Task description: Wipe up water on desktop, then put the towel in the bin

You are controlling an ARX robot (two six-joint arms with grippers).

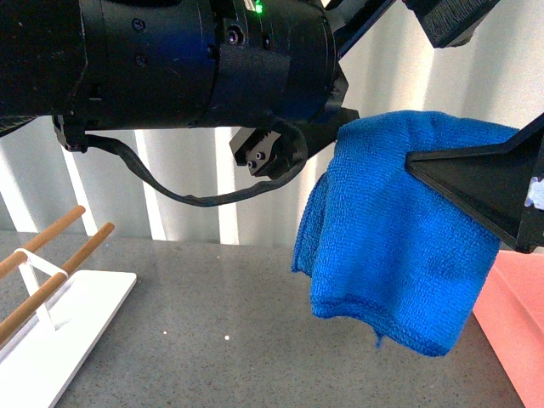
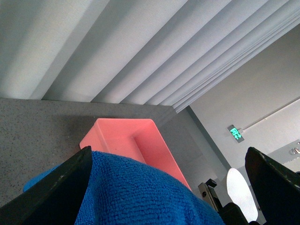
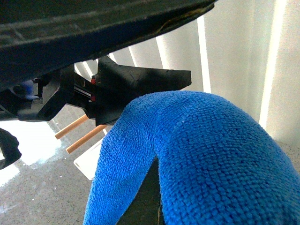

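Front view: one towel [image 1: 382,246] hangs off the wedge finger of the right end effector [image 1: 455,183], clear of the surface [image 1: 212,340]. One bin [image 1: 518,314] sits below that end effector, to its right, so the right arm is nearer. Left wrist view: left end effector [image 2: 166,187] is wide open, towel mound between its fingers, touching one only. Bin lies straight ahead, long axis running away. Right wrist view: towel drapes over a dark finger — the right jaws are nearly shut on the towel. Likely next: carry right, drop in bin.

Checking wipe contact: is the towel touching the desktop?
Apart. Front view shows the towel hanging freely in the air, its lower hem clear above the desktop.
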